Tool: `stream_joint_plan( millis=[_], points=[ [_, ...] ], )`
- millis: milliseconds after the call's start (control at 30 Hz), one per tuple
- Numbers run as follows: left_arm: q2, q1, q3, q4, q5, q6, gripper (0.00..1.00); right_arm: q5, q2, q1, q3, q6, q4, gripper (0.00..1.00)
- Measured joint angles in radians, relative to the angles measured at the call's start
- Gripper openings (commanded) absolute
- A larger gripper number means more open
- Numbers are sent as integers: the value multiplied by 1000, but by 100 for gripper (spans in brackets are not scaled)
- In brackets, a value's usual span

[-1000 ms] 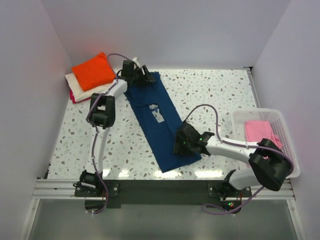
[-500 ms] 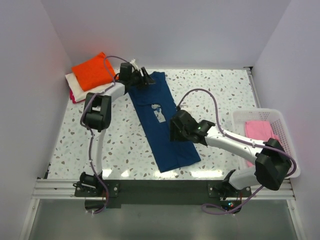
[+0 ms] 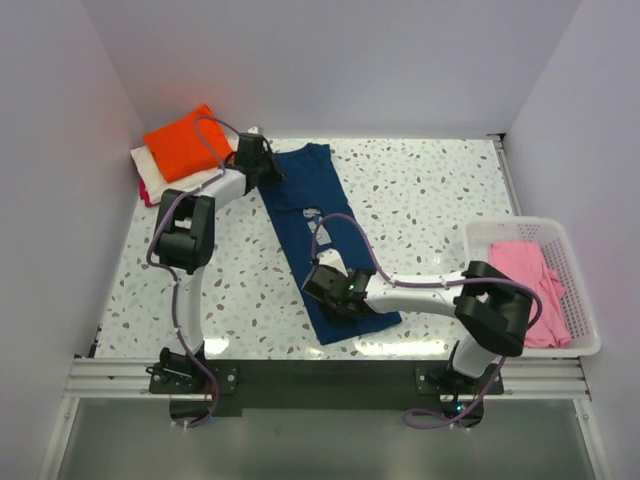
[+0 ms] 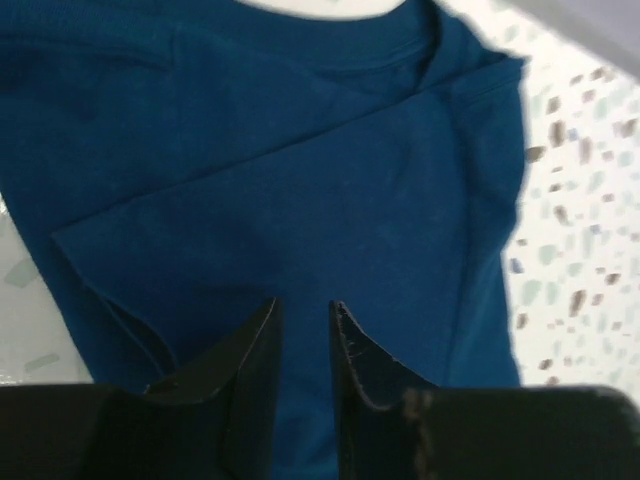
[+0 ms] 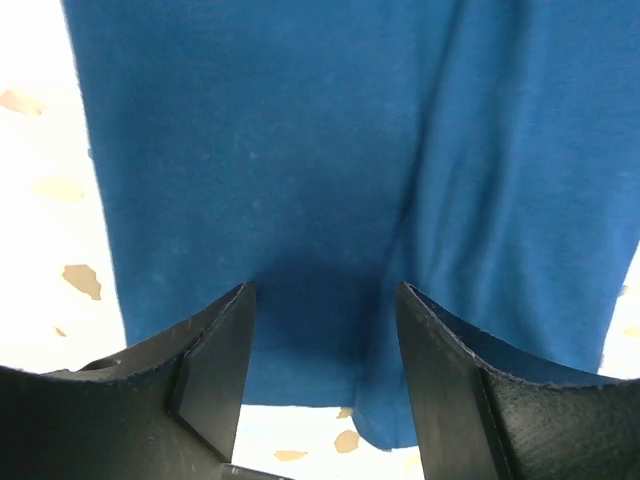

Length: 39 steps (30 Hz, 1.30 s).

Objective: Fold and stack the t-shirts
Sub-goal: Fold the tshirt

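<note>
A stack [image 3: 185,140] (orange on top) lies folded far left. A pink shirt [image 3: 530,275] is left in the basket [image 3: 585,300], right. The navy shirt [image 3: 300,205], in the middle, is only narrowed lengthwise. Jaws of the right gripper [image 5: 322,290] are spread over its near hem. Those of the left gripper [image 4: 303,312] are nearly together at the collar, and a pinch cannot be told.

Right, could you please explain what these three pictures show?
Two robot arms, each ending in a two-finger gripper, work on a speckled table. The overhead picture looks down from behind them; the other two come from a camera on each wrist. A navy t-shirt lies folded into a long strip. The left gripper, jaws slightly apart, is at its collar end; the right gripper, wide open, at its hem. Neither visibly holds anything. An orange t-shirt tops a stack; a pink t-shirt lies in the white basket.
</note>
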Motion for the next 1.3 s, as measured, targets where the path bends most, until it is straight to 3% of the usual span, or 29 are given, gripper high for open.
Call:
stream_joint_plan(
  millis=[267, 333, 400, 500, 600, 833, 1033, 1167, 1300],
  points=[
    [140, -1, 158, -136, -61, 44, 28, -19, 189, 73, 169, -5, -4, 61],
    [181, 0, 224, -163, -61, 58, 33, -42, 235, 81, 222, -5, 0, 61],
    [219, 3, 297, -188, -48, 77, 46, -74, 282, 86, 281, -5, 16, 61],
    [250, 10, 357, -194, -11, 91, 58, -111, 333, 86, 357, -6, 24, 62],
    [254, 27, 370, -191, 58, 106, 63, -135, 351, 86, 412, -11, 22, 65],
    [231, 75, 398, -146, 206, 105, 65, -149, 311, 66, 504, -26, 12, 66],
    [-70, 98, 100, -16, 245, 61, 60, -119, 24, -49, 372, -9, -32, 62],
    [-381, 98, -158, 62, 211, -2, 45, -53, -158, -152, 272, 9, -72, 49],
    [-699, 65, -460, 82, 129, -47, 37, -27, -253, -178, 154, 21, -108, 48]
  ],
)
